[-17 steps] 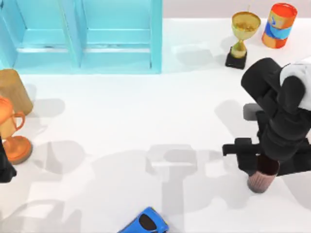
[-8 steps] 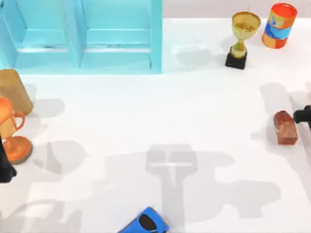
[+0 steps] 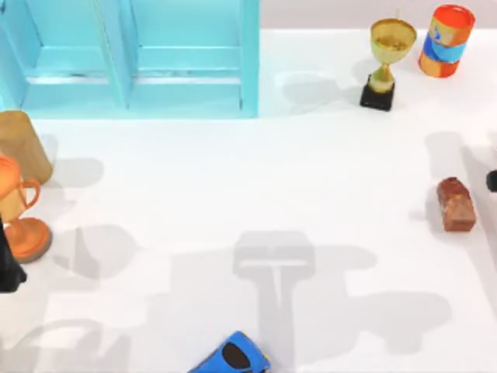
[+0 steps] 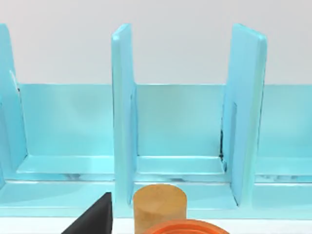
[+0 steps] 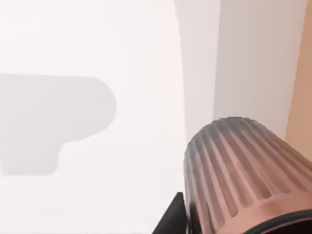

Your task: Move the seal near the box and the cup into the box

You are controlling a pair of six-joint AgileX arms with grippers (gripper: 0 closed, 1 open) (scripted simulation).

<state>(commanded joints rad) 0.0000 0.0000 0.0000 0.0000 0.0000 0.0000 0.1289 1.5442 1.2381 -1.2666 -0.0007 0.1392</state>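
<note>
your right gripper (image 5: 178, 222) is clenched on the cup (image 5: 243, 175), ribbed sides up close in its wrist view, above bare table (image 3: 233, 179). the seal (image 3: 455, 203) lies on the table's right side, well apart from the box (image 3: 140, 58) at top left. your left arm (image 3: 8, 264) sits parked at the left edge by the orange trophy (image 3: 19, 210); i cannot tell its grip.

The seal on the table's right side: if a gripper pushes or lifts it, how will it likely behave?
The seal looks like a rigid block lying on a long flat side, so it should slide, not roll. Its squarish faces probably suit a two-finger pinch. Stood on end it might tip, being narrow.
</note>
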